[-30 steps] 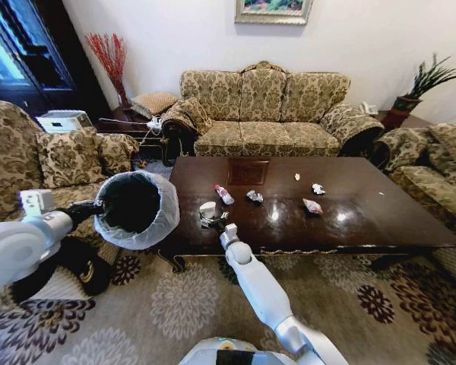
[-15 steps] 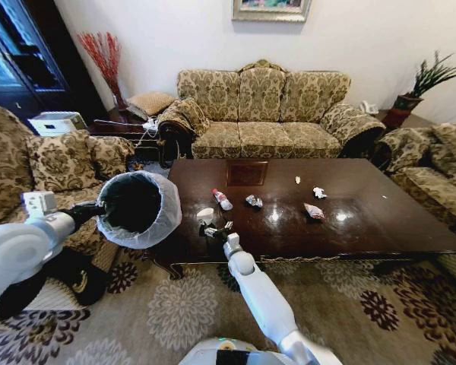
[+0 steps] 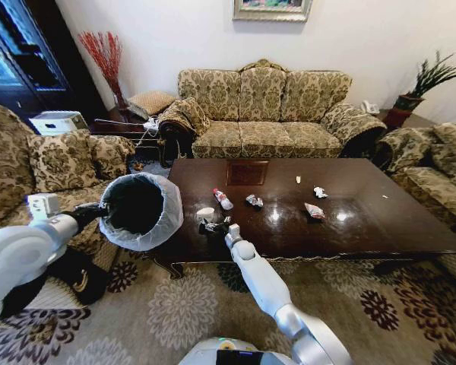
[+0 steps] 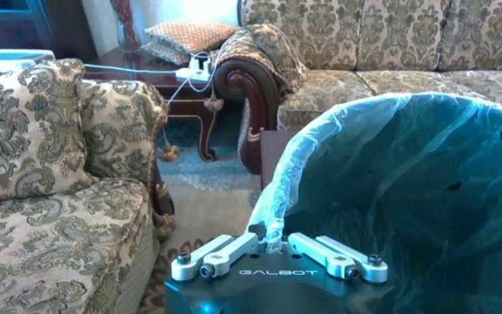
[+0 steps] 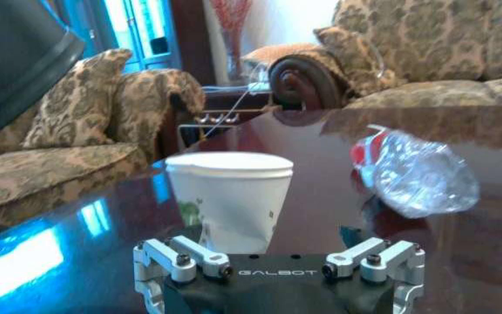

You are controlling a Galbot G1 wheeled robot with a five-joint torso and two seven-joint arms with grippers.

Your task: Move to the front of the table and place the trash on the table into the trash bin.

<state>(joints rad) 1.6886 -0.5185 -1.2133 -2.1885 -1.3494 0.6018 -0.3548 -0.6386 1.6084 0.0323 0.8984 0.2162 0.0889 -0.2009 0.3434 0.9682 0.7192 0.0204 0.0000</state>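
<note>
The table (image 3: pixel 365 220) is glossy dark wood. On it the trash lies scattered: a white cup (image 3: pixel 206 214), a small bottle (image 3: pixel 223 198), and wrappers (image 3: pixel 254 201) (image 3: pixel 314 211) (image 3: pixel 319 192). My right gripper (image 3: pixel 211 226) is open, low over the table's near left edge, just short of the cup (image 5: pixel 227 196). The bottle (image 5: pixel 417 173) lies beyond it. My left gripper (image 3: pixel 100 212) is shut on the rim of the trash bin (image 3: pixel 140 209), holding it tilted in the air left of the table. The wrist view shows the gripper (image 4: pixel 277 252) pinching the white liner of the bin (image 4: pixel 408 196).
A long sofa (image 3: pixel 266 114) stands behind the table, with armchairs at left (image 3: pixel 53 163) and right (image 3: pixel 433 171). A side table with cables (image 3: pixel 137 125) is at the back left. Patterned carpet (image 3: pixel 182 304) lies in front of the table.
The head camera has shifted slightly. My right gripper has settled a little lower and turned toward the cup. The bin in my left gripper has edged right.
</note>
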